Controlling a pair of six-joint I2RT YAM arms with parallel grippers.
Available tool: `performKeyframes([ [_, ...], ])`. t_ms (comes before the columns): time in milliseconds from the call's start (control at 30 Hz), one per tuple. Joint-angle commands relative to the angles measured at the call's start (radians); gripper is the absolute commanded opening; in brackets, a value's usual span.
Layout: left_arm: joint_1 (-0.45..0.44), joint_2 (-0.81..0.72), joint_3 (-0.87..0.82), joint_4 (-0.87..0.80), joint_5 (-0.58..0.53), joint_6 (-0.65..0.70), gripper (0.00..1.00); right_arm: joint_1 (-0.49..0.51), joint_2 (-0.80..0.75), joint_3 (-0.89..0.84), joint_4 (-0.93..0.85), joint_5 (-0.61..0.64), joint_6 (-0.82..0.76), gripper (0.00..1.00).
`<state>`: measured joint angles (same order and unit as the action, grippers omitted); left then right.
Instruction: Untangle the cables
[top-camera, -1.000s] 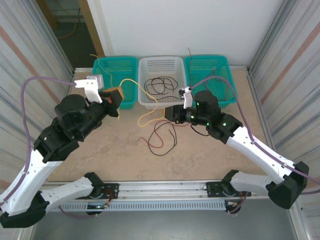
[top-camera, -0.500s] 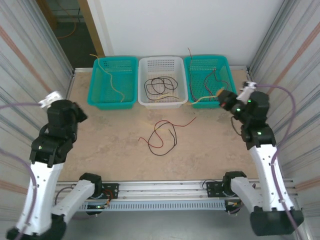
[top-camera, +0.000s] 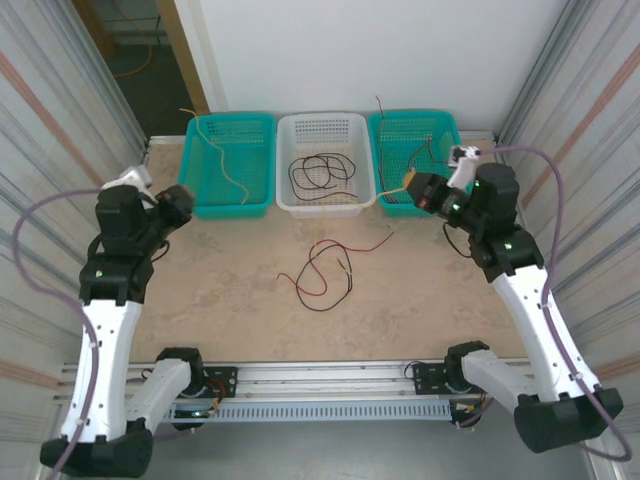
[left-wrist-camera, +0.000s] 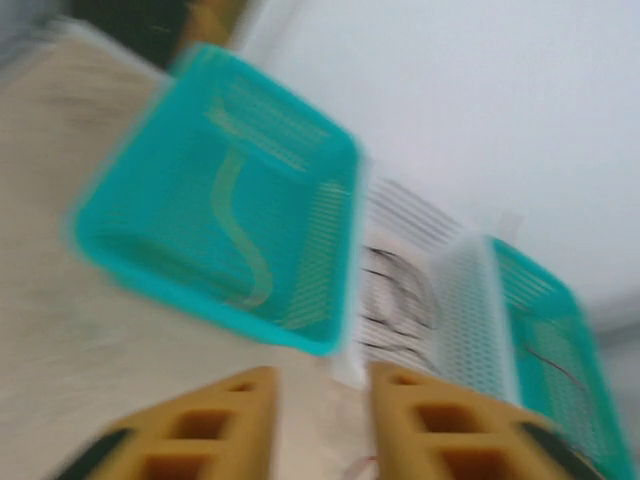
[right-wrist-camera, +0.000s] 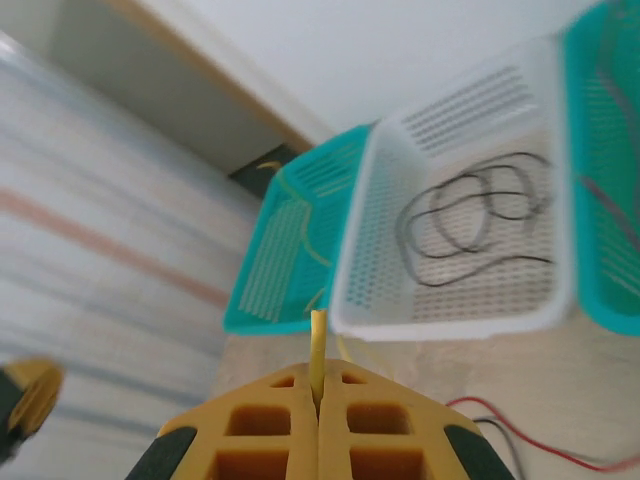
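Note:
A red cable and a black cable (top-camera: 320, 275) lie looped together on the table's middle, and their ends show in the right wrist view (right-wrist-camera: 520, 443). My right gripper (top-camera: 414, 184) hovers by the right teal basket, shut on a thin yellow cable (right-wrist-camera: 318, 352) whose stub pokes up between the fingers (right-wrist-camera: 319, 388). Another yellow cable (top-camera: 226, 168) lies in the left teal basket (left-wrist-camera: 240, 215). Black cables (top-camera: 320, 170) sit in the white basket (right-wrist-camera: 470, 215). My left gripper (top-camera: 177, 203) is open with nothing in it, at the table's left, with its fingers (left-wrist-camera: 215, 425) apart; that view is blurred.
Three baskets line the back edge: the left teal basket (top-camera: 258, 205), the white basket (top-camera: 325, 124) and the right teal basket (top-camera: 445, 125), which holds thin dark cables. Corrugated walls close in both sides. A metal rail runs along the near edge.
Both arms pulled apart from the centre to the sides. Since half a second ago, the left gripper has turned toward the left basket and the right gripper has shifted left with its yellow cable.

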<state>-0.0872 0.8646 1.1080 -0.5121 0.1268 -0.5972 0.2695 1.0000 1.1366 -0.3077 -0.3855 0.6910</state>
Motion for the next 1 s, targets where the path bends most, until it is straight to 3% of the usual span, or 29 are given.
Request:
performKeyframes([
  [0, -0.186, 0.053, 0.001, 0.294, 0.187, 0.143, 0.65, 0.120, 0.083, 0.150, -0.014, 0.057, -0.118, 0.00],
  [100, -0.398, 0.133, 0.061, 0.350, 0.122, 0.351, 0.98, 0.206, 0.175, 0.285, -0.010, 0.055, -0.154, 0.00],
  [167, -0.447, 0.191, 0.092, 0.405, 0.152, 0.419, 0.99, 0.238, 0.243, 0.383, -0.007, 0.019, -0.164, 0.00],
  [400, -0.448, 0.321, 0.152, 0.562, 0.253, 0.489, 0.99, 0.296, 0.402, 0.607, 0.023, -0.070, -0.150, 0.00],
  [533, -0.444, 0.361, 0.180, 0.542, 0.204, 0.527, 0.97, 0.297, 0.433, 0.653, 0.073, -0.123, -0.116, 0.00],
  [600, -0.441, 0.365, 0.168, 0.556, 0.210, 0.531, 0.92, 0.298, 0.437, 0.665, 0.089, -0.131, -0.109, 0.00],
  [700, -0.441, 0.375, 0.150, 0.570, 0.216, 0.527, 0.76, 0.296, 0.448, 0.690, 0.092, -0.139, -0.102, 0.00],
  [767, -0.439, 0.393, 0.154, 0.566, 0.225, 0.530, 0.56, 0.297, 0.449, 0.696, 0.102, -0.144, -0.095, 0.00],
  [867, -0.439, 0.422, 0.173, 0.544, 0.192, 0.525, 0.15, 0.293, 0.450, 0.697, 0.106, -0.135, -0.094, 0.00],
  [967, -0.433, 0.433, 0.187, 0.544, 0.168, 0.513, 0.00, 0.289, 0.454, 0.697, 0.104, -0.128, -0.093, 0.00],
])
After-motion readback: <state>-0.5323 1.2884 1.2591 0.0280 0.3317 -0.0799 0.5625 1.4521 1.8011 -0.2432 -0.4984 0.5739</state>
